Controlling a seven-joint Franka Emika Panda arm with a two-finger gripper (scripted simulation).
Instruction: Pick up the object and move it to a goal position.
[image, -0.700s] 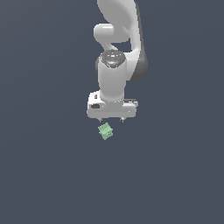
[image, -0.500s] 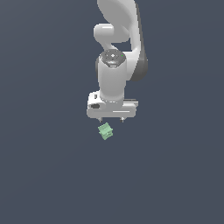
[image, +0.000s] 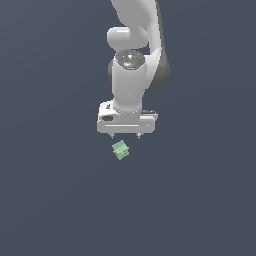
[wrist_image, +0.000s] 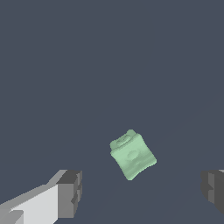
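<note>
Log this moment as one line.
phase: approach | gripper: open, above block | block: on floor, ungrasped

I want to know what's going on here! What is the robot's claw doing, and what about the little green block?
gripper: open, fingers wide apart, holding nothing, hanging above the block.
light-green block: lying free on the dark floor, turned askew to the fingers, not touched or gripped.

Upper arm (image: 135, 20) cut off by the exterior view's top edge. Fingers (wrist_image: 70, 192) cropped at the wrist view's border, tips only partly shown. Relief on the object (wrist_image: 132, 154) too faint to identify.
</note>
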